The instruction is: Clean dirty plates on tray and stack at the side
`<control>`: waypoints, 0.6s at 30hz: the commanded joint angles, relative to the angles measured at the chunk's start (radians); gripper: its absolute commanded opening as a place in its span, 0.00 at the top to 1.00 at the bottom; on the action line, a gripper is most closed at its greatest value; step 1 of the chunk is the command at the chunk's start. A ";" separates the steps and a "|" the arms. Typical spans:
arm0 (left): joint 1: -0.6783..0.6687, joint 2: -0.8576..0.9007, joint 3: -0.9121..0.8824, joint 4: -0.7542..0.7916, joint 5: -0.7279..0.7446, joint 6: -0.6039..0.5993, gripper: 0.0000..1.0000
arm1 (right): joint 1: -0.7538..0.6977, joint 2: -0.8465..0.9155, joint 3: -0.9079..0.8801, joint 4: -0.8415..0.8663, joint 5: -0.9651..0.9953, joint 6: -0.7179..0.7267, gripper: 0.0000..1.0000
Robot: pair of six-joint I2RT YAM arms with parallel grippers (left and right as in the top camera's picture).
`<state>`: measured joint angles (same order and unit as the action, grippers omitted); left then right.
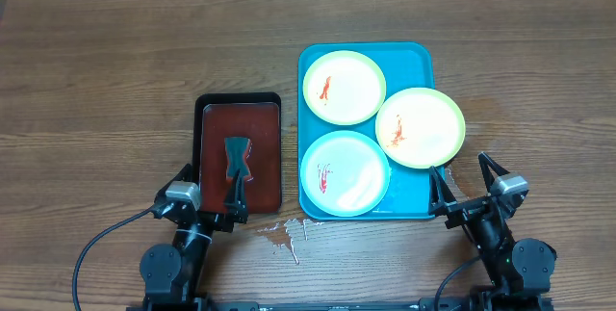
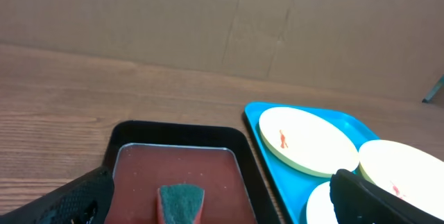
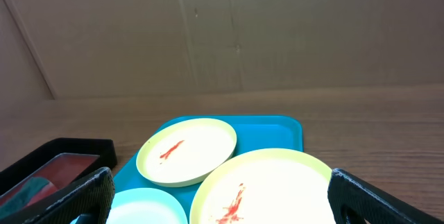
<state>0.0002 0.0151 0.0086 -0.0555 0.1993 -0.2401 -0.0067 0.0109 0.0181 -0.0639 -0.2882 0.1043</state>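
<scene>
Right now all three plates lie on the big blue tray (image 1: 409,61). It sits on the brown tabletop (image 1: 115,61), a little right of the middle.

The far plate (image 1: 345,87) is yellow-green and has a red smear on it. The right plate (image 1: 420,128) is yellow-green too, with a red smear, and its right edge hangs out over the tray's rim. The near plate (image 1: 345,173) is pale blue-white, with thin red streaks on its left part. The right plate sits close against the other two, and I cannot tell if they touch.

I see my left claw (image 1: 210,184) at the near end of the small dark red tray (image 1: 262,147), which is just left of the blue tray. Its fingers are spread wide. A dark green sponge (image 1: 236,162) lies in that small tray, in the gap between the fingers, and I cannot tell if they touch it.

My right claw (image 1: 458,168) is by the near right corner of the blue tray, just beside the right plate. Its fingers are spread wide too and hold nothing.

A small wet splash (image 1: 284,234) is on the tabletop, by the near left corner of the blue tray.
</scene>
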 commanded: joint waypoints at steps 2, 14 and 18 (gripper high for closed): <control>-0.001 -0.010 -0.004 0.001 0.024 -0.034 0.00 | -0.004 -0.008 -0.010 0.010 -0.018 0.000 0.00; -0.001 -0.010 -0.003 0.061 0.046 -0.064 0.00 | -0.004 -0.008 -0.010 0.010 -0.020 0.000 0.00; -0.001 -0.010 0.010 0.068 0.068 -0.099 0.00 | -0.004 -0.008 0.017 -0.008 -0.052 0.000 0.00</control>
<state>0.0002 0.0151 0.0086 0.0055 0.2371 -0.2970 -0.0067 0.0109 0.0181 -0.0681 -0.3126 0.1043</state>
